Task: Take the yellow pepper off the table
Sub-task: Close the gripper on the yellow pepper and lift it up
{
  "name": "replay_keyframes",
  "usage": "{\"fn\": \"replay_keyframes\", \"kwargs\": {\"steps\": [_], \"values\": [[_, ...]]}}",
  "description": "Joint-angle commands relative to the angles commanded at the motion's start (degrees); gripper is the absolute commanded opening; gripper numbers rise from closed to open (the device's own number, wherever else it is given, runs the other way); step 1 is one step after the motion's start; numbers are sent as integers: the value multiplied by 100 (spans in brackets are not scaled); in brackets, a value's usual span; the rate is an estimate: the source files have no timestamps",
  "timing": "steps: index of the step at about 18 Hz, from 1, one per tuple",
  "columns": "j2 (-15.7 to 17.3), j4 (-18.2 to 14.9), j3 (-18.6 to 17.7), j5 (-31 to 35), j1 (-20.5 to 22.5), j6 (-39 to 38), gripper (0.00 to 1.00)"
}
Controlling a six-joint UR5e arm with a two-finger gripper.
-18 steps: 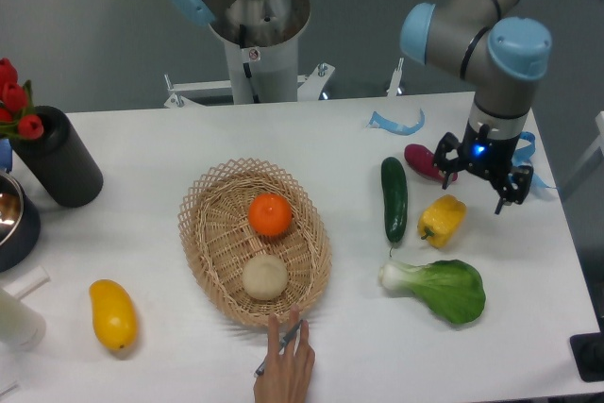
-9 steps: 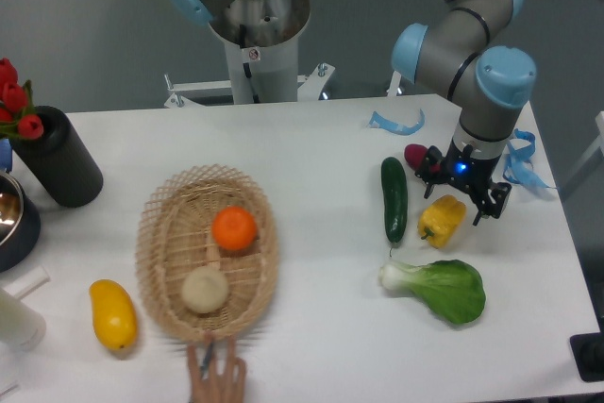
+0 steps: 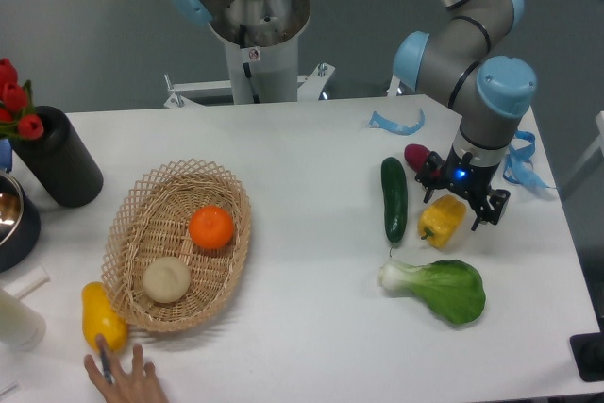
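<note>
The yellow pepper (image 3: 442, 219) lies on the white table (image 3: 311, 148) at the right, between the green cucumber (image 3: 394, 197) and the table's right edge. My gripper (image 3: 458, 201) hangs just above the pepper's top end, open, with one dark finger to each side. Nothing is held between the fingers. The pepper's upper edge sits partly under the gripper body.
A bok choy (image 3: 439, 288) lies just below the pepper and a purple vegetable (image 3: 418, 157) just above it. A wicker basket (image 3: 142, 224) with an orange and a pale round item sits at the left. A human hand (image 3: 127, 384) is at the front edge by a yellow mango-like fruit (image 3: 100, 318).
My gripper has come left and down from beyond the pepper to right over it. The hand has dragged the basket leftward across the table, against the yellow fruit.
</note>
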Motion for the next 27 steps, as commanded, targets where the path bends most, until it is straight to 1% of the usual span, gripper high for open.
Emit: {"fn": "replay_keyframes", "kwargs": {"steps": [4,5,6,7,8,9,11,12,15,16,18,21,23,25,26,27], "values": [[-26,36,-9,9,-18,9,100],[-27,36,-9,9,-18,9,95],[-18,36,-9,9,-18,9,72],[-18,36,-9,9,-18,9,62],[-18,36,0,0,-18,17,61],[-18,36,9,0,-9,18,57],[-9,36,26,0,0,18,44],[-9,36,61,0,0,18,40],[26,9,184,-35,35,9,37],[61,1,263,-44,44,9,36],[114,-61,473,-96,9,-44,36],[342,-105,658,-184,-27,-166,36],[483,-358,869,-438,-27,-473,36],[658,-614,966,-483,-53,-536,36],[729,-684,967,-579,-140,-658,36],[782,-668,993,-745,-237,-955,36]]}}
